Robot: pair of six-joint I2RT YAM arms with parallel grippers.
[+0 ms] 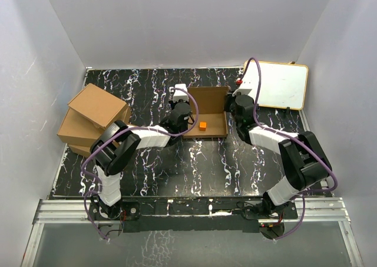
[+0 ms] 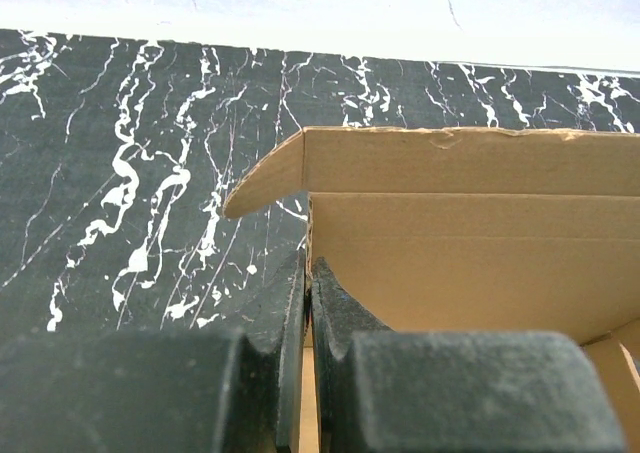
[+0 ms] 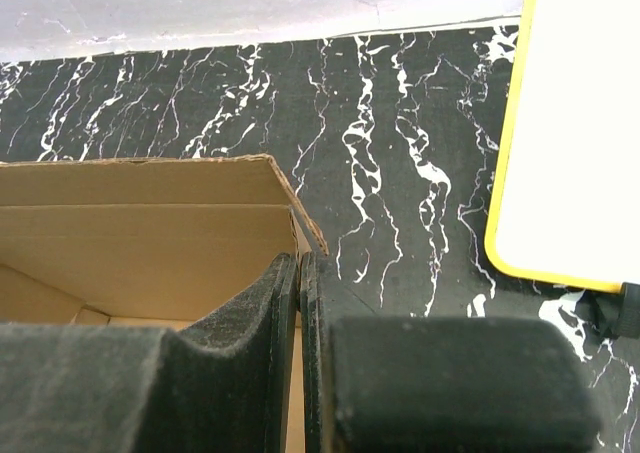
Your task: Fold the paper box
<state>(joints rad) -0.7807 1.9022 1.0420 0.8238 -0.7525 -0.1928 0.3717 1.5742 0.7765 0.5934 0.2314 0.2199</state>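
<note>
The paper box [image 1: 212, 102] lies open in the middle of the black marbled table, its lid panel standing up at the back. A small orange cube [image 1: 202, 125] rests on its floor. My left gripper [image 1: 184, 115] is at the box's left side, and in the left wrist view this gripper [image 2: 308, 268] is shut on the left edge of the raised lid panel. My right gripper [image 1: 231, 109] is at the opposite side. Seen from the right wrist, it [image 3: 299, 263] is pinched shut on the right edge of the raised lid panel. Small corner flaps splay outward at both back corners.
A pile of ready-made brown cardboard boxes [image 1: 94, 116] stands at the table's left edge. A white board with a yellow rim [image 1: 283, 84] lies at the back right, close to the right arm [image 3: 590, 123]. White walls enclose the table on three sides.
</note>
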